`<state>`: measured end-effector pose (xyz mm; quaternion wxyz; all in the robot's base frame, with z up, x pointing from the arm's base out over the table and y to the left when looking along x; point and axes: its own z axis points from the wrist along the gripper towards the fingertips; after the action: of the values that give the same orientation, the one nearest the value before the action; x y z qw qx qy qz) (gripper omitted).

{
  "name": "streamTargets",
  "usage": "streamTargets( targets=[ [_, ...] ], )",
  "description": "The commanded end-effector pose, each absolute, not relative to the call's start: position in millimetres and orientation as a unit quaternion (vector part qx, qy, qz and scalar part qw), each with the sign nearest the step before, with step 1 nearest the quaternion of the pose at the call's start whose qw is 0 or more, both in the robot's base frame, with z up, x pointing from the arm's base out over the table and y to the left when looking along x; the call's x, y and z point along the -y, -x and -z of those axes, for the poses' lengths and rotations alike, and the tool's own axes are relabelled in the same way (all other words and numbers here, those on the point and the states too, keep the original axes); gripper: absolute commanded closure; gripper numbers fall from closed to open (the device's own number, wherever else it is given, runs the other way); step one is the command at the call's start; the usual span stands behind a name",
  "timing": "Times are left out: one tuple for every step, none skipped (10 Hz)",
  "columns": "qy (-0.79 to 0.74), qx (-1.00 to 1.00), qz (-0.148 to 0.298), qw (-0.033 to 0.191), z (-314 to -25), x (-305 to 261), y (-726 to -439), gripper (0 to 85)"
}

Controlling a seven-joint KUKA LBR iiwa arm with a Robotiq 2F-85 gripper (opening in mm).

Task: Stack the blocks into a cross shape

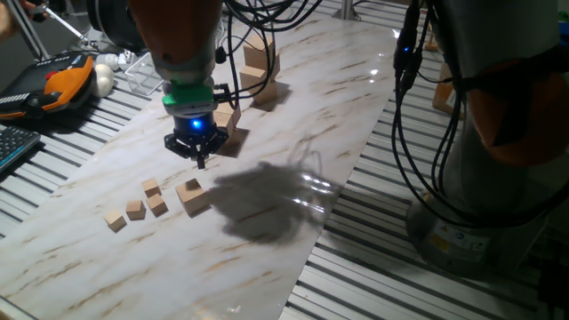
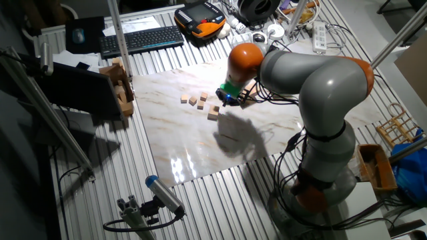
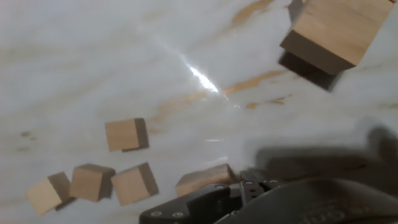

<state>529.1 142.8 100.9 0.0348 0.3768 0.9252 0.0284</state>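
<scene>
A medium tan block [image 1: 192, 196] lies on the marble board [image 1: 293, 160], just in front of my gripper [image 1: 200, 162]. The gripper hovers a little above the board, its fingers drawn together to a point with nothing seen between them. Another block [image 1: 228, 120] sits right behind the gripper, and more blocks [image 1: 256, 71] are piled further back. In the hand view the near block [image 3: 204, 179] is partly hidden by the fingers and another block [image 3: 336, 28] shows at the top right. In the other fixed view the gripper [image 2: 227, 100] is above the near block [image 2: 213, 113].
Several tiny cubes [image 1: 135, 210] lie in a loose row left of the near block, also in the hand view [image 3: 126, 134]. An orange pendant [image 1: 62, 80], a keyboard [image 1: 13, 147] and a clear box [image 1: 142, 76] stand off the board's left. Cables [image 1: 409, 107] hang on the right.
</scene>
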Motion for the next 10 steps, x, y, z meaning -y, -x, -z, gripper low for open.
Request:
streamTargets(
  targets=[
    [-0.222, -0.974, -0.032, 0.031, -101.6, -146.0, -527.2, 85.0],
    [-0.217, -0.975, -0.023, 0.034, -99.4, -147.4, -524.6, 85.0],
    [-0.212, -0.976, -0.023, 0.038, -95.5, -146.9, -524.2, 85.0],
    [-0.209, -0.977, -0.020, 0.041, -92.5, -148.2, -523.4, 85.0],
    [-0.204, -0.978, -0.017, 0.044, -90.5, -149.5, -522.7, 85.0],
    [-0.197, -0.979, -0.001, 0.047, -90.9, -152.6, -522.9, 85.0],
    [-0.198, -0.979, 0.003, 0.048, -87.7, -156.3, -523.9, 85.0],
    [-0.206, -0.977, 0.000, 0.051, -82.4, -160.5, -523.7, 85.0],
    [-0.214, -0.975, -0.006, 0.054, -77.5, -165.6, -521.3, 85.0],
    [-0.214, -0.975, -0.018, 0.051, -73.6, -168.4, -518.7, 85.0]
  ],
)
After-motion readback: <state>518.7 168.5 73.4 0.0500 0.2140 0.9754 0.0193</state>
